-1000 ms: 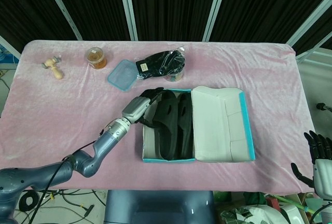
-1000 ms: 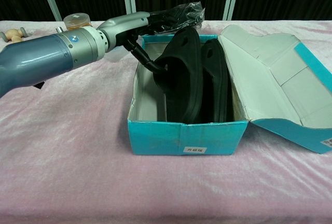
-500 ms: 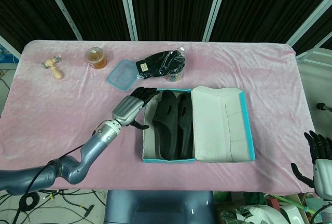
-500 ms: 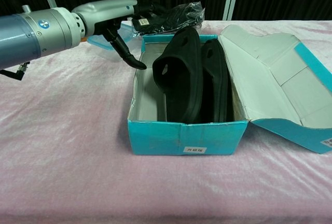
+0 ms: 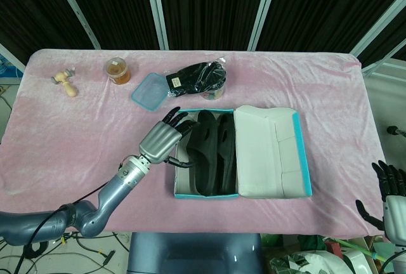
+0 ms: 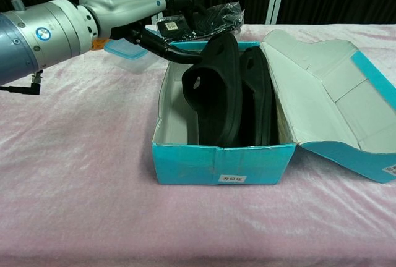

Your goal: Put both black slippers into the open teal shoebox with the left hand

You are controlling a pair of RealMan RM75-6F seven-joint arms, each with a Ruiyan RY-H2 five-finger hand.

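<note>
Left robot hand: your left robot hand (image 5: 163, 139) hovers over the left wall of the box, fingers spread and holding nothing; whether a fingertip touches the nearer slipper, you cannot tell.
Key relation: both slippers lie just to the right of that hand, their long axes running from the far edge of the worktop toward the near edge, parallel to the box's long sides. The left hand is by far the nearer one.
Left slipper: one, the left slipper (image 6: 213, 88), inside the box but tipped up on its side, leaning toward the other.
Right slipper: one, the right slipper (image 6: 258, 94), also inside, on edge against the right wall.
Teal shoebox: one teal shoebox (image 6: 223, 162), near the middle of the worktop (image 5: 76, 134), lid (image 5: 269, 153) folded open to the right.
Slipper count: two, both within the box walls, so the placing looks done; you may judge that only a clean lift-off remains.
Right robot hand: your right robot hand (image 5: 392, 199) sits off the worktop's near right corner, fingers apart, empty.
</note>
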